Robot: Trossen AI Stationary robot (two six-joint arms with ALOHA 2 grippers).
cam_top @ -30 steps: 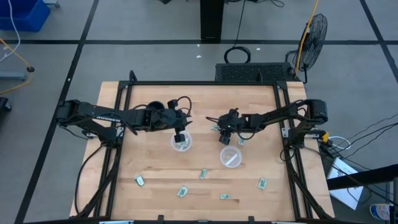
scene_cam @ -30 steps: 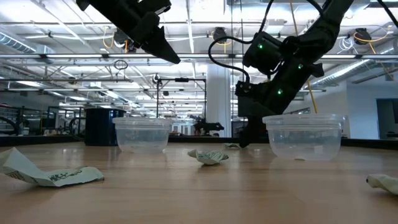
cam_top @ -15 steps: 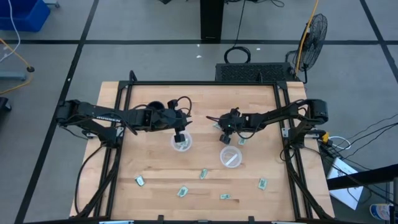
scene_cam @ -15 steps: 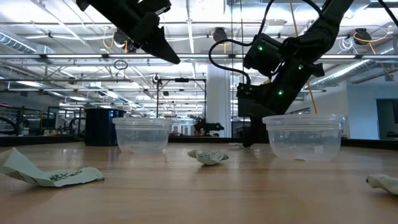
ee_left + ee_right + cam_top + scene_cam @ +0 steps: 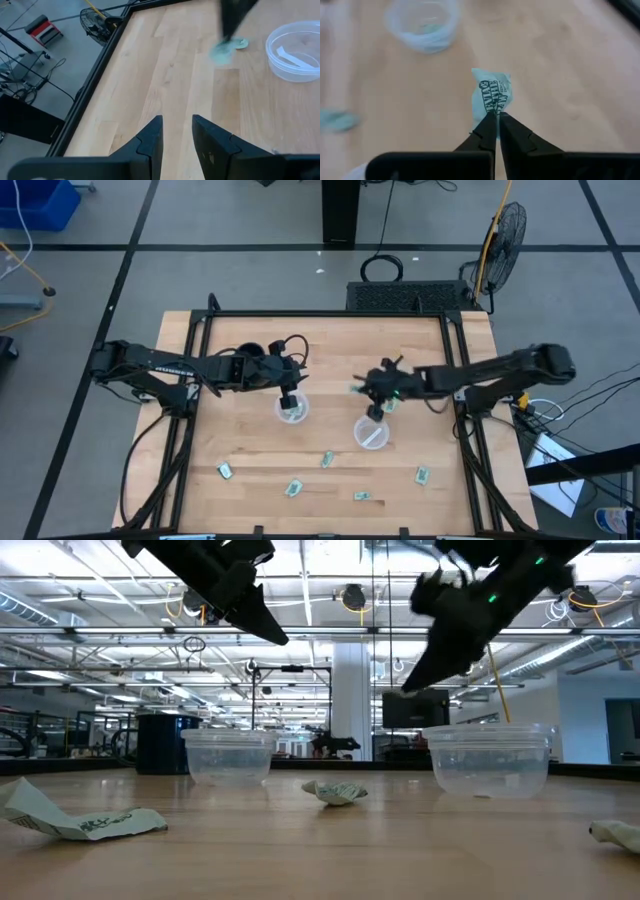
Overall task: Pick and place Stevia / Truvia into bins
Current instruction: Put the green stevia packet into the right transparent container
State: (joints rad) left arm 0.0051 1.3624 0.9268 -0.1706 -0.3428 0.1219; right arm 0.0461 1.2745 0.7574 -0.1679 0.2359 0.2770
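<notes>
Truvia packet [image 5: 492,95] pinched at right gripper's [image 5: 496,119] jaw tips

Between the two round clear plastic cups [image 5: 291,408] [image 5: 371,432] you have bare wooden bench [image 5: 330,410] to pass. The left gripper [image 5: 288,399] hangs above one cup, the right gripper [image 5: 375,413] above the other. Small pale green paper packets [image 5: 326,459] lie scattered near the front edge.

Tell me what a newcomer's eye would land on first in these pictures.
First, the right gripper, pinched shut on a green-and-white Truvia packet held in the air near the right clear cup, which holds something white. Next, the left gripper hanging over the left clear cup, its fingers slightly apart and empty. Then the loose packets scattered along the wooden table's near edge.
</notes>
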